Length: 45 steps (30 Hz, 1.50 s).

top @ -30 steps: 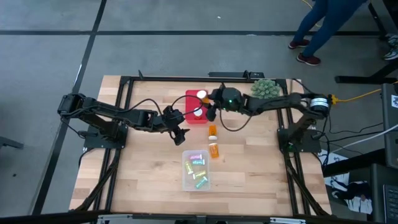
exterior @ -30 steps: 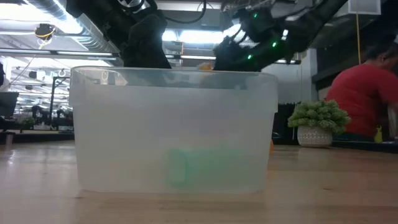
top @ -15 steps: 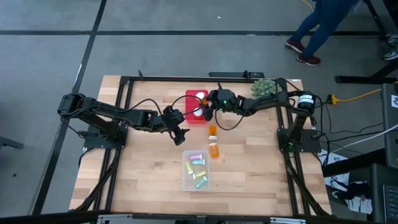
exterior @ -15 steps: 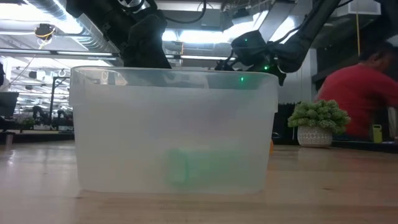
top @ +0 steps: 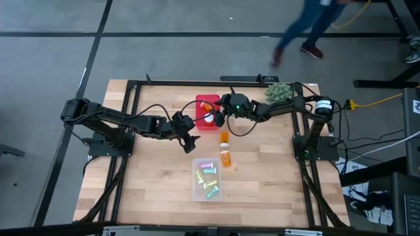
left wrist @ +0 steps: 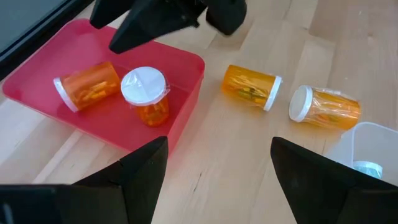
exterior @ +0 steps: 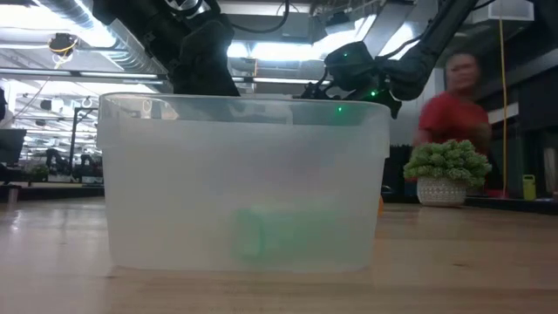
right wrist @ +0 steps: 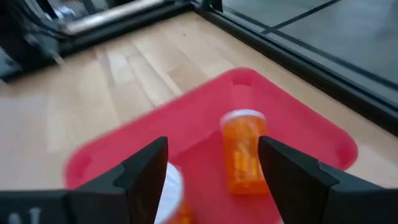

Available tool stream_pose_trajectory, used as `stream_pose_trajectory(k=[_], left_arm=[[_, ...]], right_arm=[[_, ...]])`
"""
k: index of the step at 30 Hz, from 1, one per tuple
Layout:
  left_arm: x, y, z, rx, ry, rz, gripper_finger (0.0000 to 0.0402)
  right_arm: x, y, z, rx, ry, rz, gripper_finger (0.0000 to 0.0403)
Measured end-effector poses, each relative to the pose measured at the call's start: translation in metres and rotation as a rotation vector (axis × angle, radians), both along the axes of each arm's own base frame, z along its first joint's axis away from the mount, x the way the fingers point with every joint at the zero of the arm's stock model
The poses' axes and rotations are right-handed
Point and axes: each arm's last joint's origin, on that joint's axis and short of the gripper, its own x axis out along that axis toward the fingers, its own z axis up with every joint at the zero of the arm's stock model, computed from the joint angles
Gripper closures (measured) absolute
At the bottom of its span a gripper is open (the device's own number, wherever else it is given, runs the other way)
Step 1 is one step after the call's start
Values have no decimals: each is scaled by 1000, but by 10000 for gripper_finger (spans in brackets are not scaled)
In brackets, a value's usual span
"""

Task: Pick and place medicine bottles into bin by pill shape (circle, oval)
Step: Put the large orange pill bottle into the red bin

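Note:
A red bin [top: 205, 122] stands at the far middle of the table. It holds two orange bottles: one lying [right wrist: 242, 152], also in the left wrist view [left wrist: 87, 84], and one upright with a white cap [left wrist: 144, 93]. Two more orange bottles [top: 224, 138] [top: 226, 158] lie on the table beside the bin. A clear bin [top: 207, 180] nearer the front holds several small pastel bottles. My right gripper [right wrist: 212, 146] hangs open and empty over the red bin [top: 218, 118]. My left gripper [left wrist: 219, 146] [top: 191, 141] is open and empty, just left of the red bin.
A green spiky plant in a white pot [top: 277, 92] stands at the far right, also in the low view [exterior: 449, 170]. A person [exterior: 453, 96] is behind the table. Bare wood lies to the left and right of the clear bin [exterior: 244, 183].
My right gripper has gone a little toward the table's left edge, over the red bin, and come lower. A bit of orange that showed at it in the low view shows there no more. A person has walked past behind the table.

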Motion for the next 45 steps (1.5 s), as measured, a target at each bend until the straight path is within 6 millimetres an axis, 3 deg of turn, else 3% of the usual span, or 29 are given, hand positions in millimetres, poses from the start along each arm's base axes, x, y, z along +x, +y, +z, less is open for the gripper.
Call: stream_pose_trajectory(k=[8,13,17,23,29,34,45], left_arm=[[0,0,0,0,3,0,124],[0,0,0,0,3,0,124],[0,0,0,0,3,0,124],[0,0,0,0,3,0,124],[0,0,0,0,3,0,124],[0,0,0,0,3,0,124],[0,0,0,-2,2,1,124]], right_arm=[[-15,12,39,83,-15,71,151],[-36,40,62,158,87,107,151],[-48,68,67,202,192,149,151],[-49,105,53,263,322,190,150],[-41,125,37,331,276,-74,150],[-33,132,16,389,266,-193,150],[-13,131,-16,405,333,-234,155]])
